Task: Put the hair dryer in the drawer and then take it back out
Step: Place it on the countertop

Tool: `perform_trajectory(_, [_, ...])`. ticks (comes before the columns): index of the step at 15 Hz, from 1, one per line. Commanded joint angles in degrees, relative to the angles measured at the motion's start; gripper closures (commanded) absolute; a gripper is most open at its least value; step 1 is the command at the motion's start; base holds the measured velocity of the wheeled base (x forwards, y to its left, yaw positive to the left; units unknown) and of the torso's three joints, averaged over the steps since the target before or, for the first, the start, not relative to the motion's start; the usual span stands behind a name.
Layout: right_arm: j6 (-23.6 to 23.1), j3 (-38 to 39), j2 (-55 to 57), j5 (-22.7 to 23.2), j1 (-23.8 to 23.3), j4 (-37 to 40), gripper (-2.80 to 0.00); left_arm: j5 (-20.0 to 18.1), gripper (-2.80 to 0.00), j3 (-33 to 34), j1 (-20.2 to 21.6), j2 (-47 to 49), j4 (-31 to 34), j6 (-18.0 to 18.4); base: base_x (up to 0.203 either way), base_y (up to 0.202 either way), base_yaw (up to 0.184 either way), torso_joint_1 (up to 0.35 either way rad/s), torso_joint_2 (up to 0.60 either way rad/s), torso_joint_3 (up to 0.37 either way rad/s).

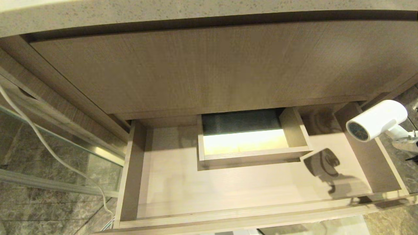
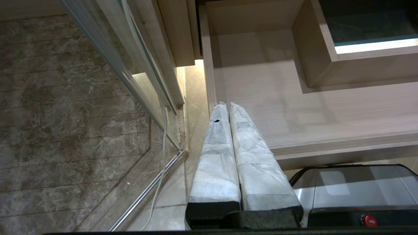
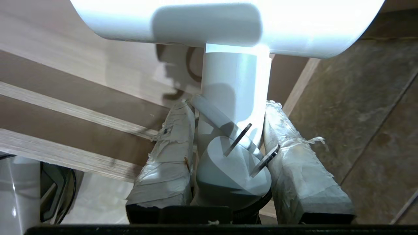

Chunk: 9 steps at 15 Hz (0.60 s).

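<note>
Hair dryer (image 1: 377,119) is clamped by its handle in my right gripper (image 3: 230,130), held above the right wall of the open drawer (image 1: 387,169), whose floor lies bare, so I judge either the placing or only the carrying-off is left.

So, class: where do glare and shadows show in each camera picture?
Head view: the small white hair dryer casts a dark shadow on the light-brown wood-grain drawer floor; a bright glow fills the boxed cut-out. Right wrist view: the dryer's barrel is washed out by glare.
</note>
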Motion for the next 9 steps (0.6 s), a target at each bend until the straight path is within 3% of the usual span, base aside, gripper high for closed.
perform_trajectory(1, [0.5,0.4,-4.0,0.1,-0.5,0.2,0.00,0.0,0.00,0.0,0.0,0.0,0.0,0.0,0.000,0.000,0.000,0.000,0.00,0.000])
perform_trajectory(9, [0.8,0.8,-10.7,0.4,-3.0,3.7,0.00,0.0,0.00,0.0,0.0,0.0,0.0,0.0,0.000,0.000,0.000,0.000,0.00,0.000])
